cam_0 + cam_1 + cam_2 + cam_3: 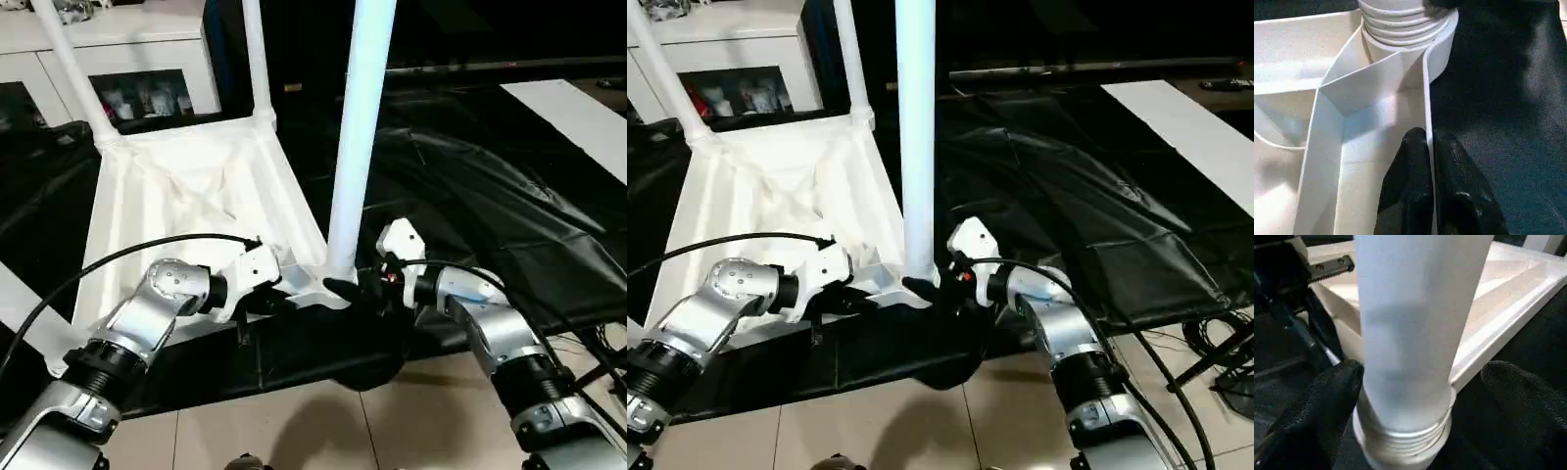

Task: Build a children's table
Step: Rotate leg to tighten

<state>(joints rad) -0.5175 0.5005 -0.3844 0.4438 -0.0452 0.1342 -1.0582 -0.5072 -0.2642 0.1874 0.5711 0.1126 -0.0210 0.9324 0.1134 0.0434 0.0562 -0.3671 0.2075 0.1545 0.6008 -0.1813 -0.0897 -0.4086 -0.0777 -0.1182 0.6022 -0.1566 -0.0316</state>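
Third leg seated in near corner socket, tabletop upside down on the black-draped table (509, 196).

Tabletop (186, 196) lies ribbed side up; two legs (257, 59) stand in the far sockets, the near leg (355, 137) rises from the corner by the robot. Left gripper (1431, 147): fingers pressed together, pinching the thin rim wall beside that socket. Right gripper (1422, 382): fingers spread either side of the leg's base, one touching or nearly so. Judgement: hollow plastic, light, stiff, smooth and slippery; rim flexes. Grip the leg low near the threaded collar (1405, 440), steady the tabletop at the corner.
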